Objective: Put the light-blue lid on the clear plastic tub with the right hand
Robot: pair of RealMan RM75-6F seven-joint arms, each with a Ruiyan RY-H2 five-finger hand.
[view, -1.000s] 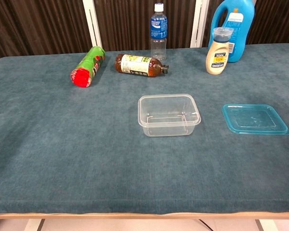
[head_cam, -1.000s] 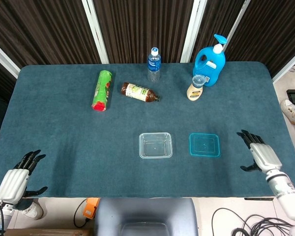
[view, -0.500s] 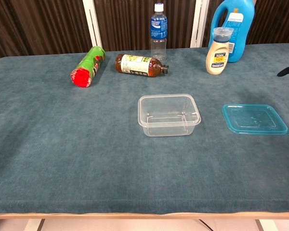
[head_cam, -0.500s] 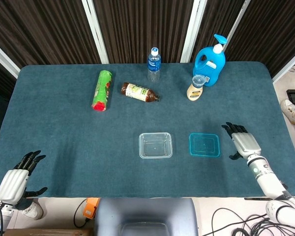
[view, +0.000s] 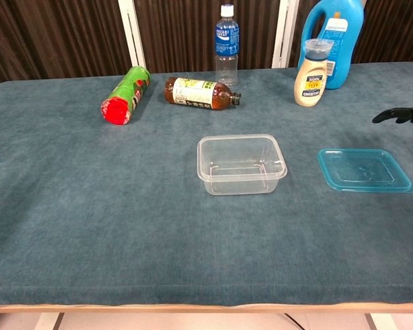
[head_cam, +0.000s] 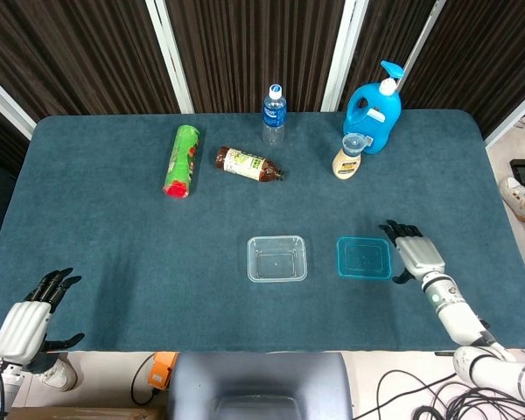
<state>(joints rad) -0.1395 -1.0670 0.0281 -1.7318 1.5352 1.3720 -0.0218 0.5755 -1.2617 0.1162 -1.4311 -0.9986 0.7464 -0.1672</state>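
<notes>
In the chest view only the dark fingertips (view: 394,115) of the right hand (head_cam: 415,253) show at the frame's edge. That hand hovers just right of the light-blue lid (head_cam: 364,258), fingers apart and empty. The lid lies flat on the bench (head_cam: 114,254), near the clear plastic tub (head_cam: 277,258). The left hand (head_cam: 24,325) hovers spread, holding nothing, at the near left corner. Bottle labels are too small to read.

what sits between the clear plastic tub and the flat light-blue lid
Nothing: only bare teal tablecloth separates the clear plastic tub from the flat light-blue lid, shown in both the chest and head views.
</notes>
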